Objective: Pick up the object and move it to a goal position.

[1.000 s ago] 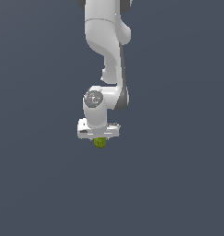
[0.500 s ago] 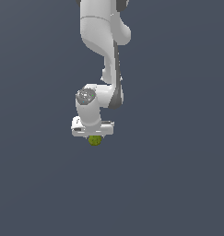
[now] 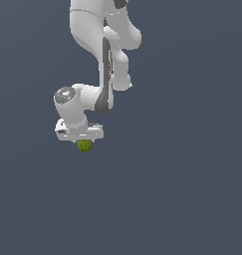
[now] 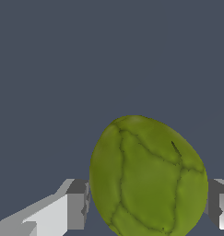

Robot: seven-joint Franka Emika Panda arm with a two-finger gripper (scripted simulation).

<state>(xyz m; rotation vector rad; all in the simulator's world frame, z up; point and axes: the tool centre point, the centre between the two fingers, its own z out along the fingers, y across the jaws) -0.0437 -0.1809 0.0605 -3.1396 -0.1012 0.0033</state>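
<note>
One small olive-green, egg-shaped lump with a veined, bumpy skin (image 4: 148, 177) is sitting between the two grey-tipped fingers (image 4: 77, 204) of the white end effector (image 3: 82, 141), and in the wrist view both finger pads are pressing against its sides, so the end effector is clamped on the lump. In the exterior view the lump (image 3: 84, 145) is showing as a green dot just under the white hand, with the jointed white robot arm (image 3: 103, 55) bending above it. Everything around is a flat dark grey-blue ground; whether the lump is hanging clear of a surface cannot be told, since no shadow or edge is showing. Judging by the grasp, the picking step is looking done and the carrying step is in hand. No goal marker is appearing in either view, so the next move is calling for a steady carry toward the goal while the squeeze is being kept firm, as the rounded shape could be slipping out.
</note>
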